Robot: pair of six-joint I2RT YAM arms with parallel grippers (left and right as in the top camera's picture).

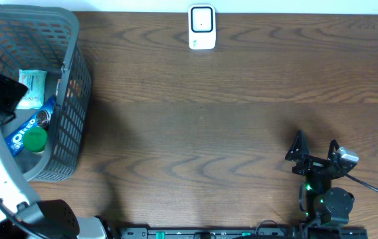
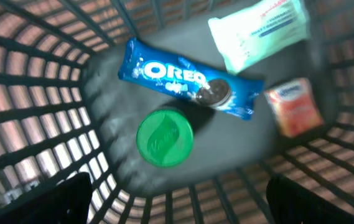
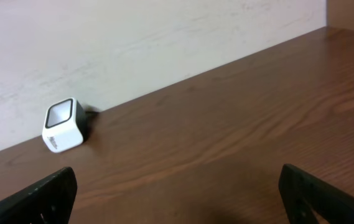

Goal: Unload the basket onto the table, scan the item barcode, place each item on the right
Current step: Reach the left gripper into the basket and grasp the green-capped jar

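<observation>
Jaws spread on both arms, nothing held

Both pairs stand wide apart and empty. Left gripper (image 2: 183, 208) hangs over the grey basket (image 1: 69, 113), looking down on its contents: an Oreo pack (image 2: 189, 78), a green-capped container (image 2: 165, 137) just beside it, a wipes packet (image 2: 257, 31) and an orange tissue pack (image 2: 295, 106). That pose suits choosing an item to lift, likely one of the central two. Right gripper (image 1: 316, 151) sits low over the table (image 1: 208, 133), well apart from the basket, facing the white scanner (image 1: 202, 27) at the far edge, probably to keep clear of the lift
</observation>
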